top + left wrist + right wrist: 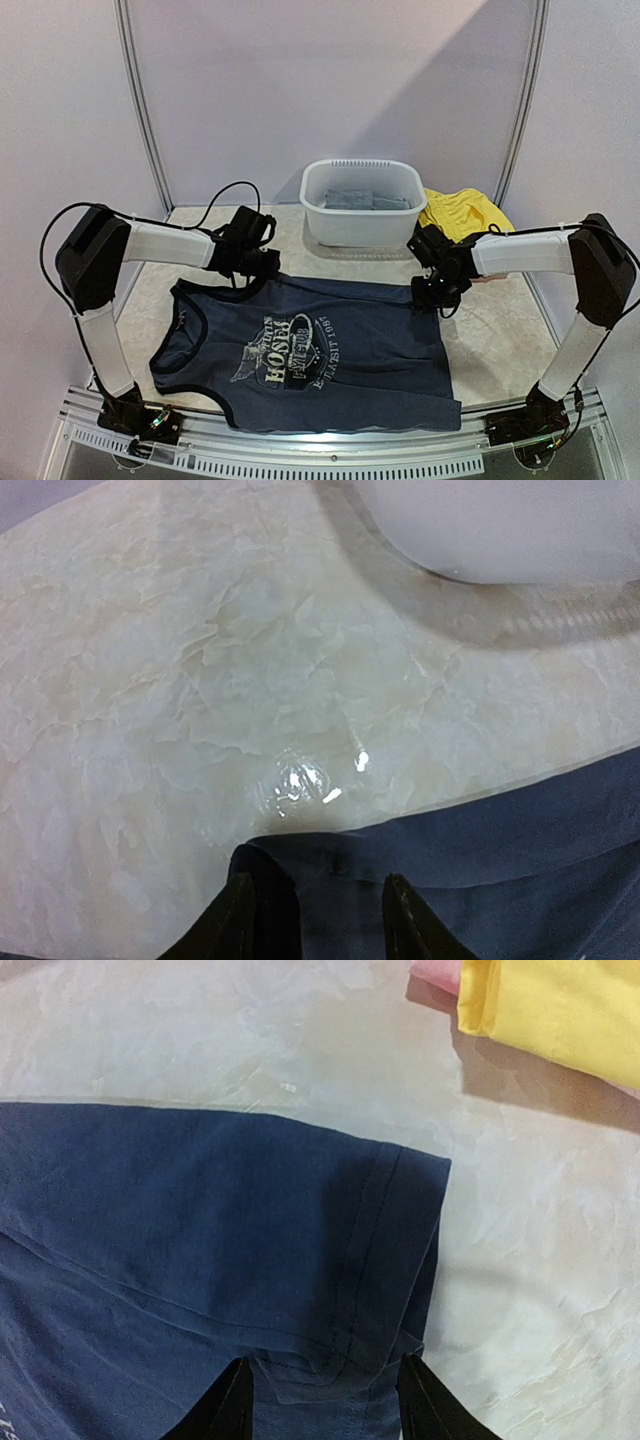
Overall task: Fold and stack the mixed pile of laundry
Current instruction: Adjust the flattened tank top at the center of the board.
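Presently finds the navy tank top [330, 350] spread flat and print-up across the middle of the table [500, 340], toward the near edge, with straps pointing to the left edge and hem to the right. Looks laid out that way to give straight lines for folding.

Places the left arm [170, 243] at the garment's far underarm, where the armhole meets the side edge, and the right arm [520, 252] at its far-right corner, on the hem. Sets one pair of jaws at each end of the far side, most likely to lift that side evenly and carry it toward the near edge without skewing the cloth.

Shows the left jaws parted in the left wrist view, tips low over the table, the dark armhole edge lying between them, with no pinch on the cloth to be seen. Shows the right jaws likewise spread, straddling a rumpled, turned-over bit of the stitched hem, and holding nothing as far as can be told.

Finds the rest of the laundry along the far edge: grey cloth [365, 198] folded inside the white basin [360, 228] at the middle of that edge, a yellow garment [465, 212] just beside it toward the far-right corner, and a sliver of pink cloth [435, 972] touching the yellow.

Judges the fold not yet begun. Calls first for closing on both points, with an equal bite on thin fabric, to avoid a slipped corner and a crooked drag.
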### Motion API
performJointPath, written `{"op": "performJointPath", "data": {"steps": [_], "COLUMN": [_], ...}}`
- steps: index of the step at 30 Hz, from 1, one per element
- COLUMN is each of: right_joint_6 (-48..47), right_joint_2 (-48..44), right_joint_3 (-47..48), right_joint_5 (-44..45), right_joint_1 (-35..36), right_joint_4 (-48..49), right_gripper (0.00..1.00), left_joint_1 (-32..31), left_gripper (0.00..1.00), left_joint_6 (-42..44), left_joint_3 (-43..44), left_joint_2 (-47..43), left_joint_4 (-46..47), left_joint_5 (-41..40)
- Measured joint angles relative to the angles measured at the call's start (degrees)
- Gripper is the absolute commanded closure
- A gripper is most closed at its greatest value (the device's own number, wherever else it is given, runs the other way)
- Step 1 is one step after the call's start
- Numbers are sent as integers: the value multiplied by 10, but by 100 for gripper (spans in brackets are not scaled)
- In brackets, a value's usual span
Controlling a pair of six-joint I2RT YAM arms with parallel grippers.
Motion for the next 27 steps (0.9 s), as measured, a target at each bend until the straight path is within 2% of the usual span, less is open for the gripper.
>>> {"op": "performJointPath", "data": {"steps": [4, 8, 12, 15, 17, 27], "right_joint_6": [-1, -2, -2, -3, -2, -5], "right_joint_2": [4, 6, 15, 23, 29, 33], "right_joint_3": [0, 0, 0, 0, 0, 35], "right_joint_5": [0, -1, -7, -12, -14, 4], "right_joint_1": [-2, -3, -3, -3, -3, -4], "right_joint_4": [3, 6, 10, 13, 15, -10], "right_gripper": [57, 58, 64, 75, 78, 99], "left_joint_1": [0, 0, 1, 2, 2, 6], "left_gripper": [59, 68, 78, 89, 100, 100], "left_joint_6": [2, 2, 2, 3, 3, -3], "left_joint_3": [3, 3, 3, 4, 4, 4], "left_joint_2": [13, 21, 22, 23, 24, 24], "left_joint_4": [0, -1, 2, 3, 3, 7], "left_joint_5": [-8, -11, -11, -10, -10, -16]}}
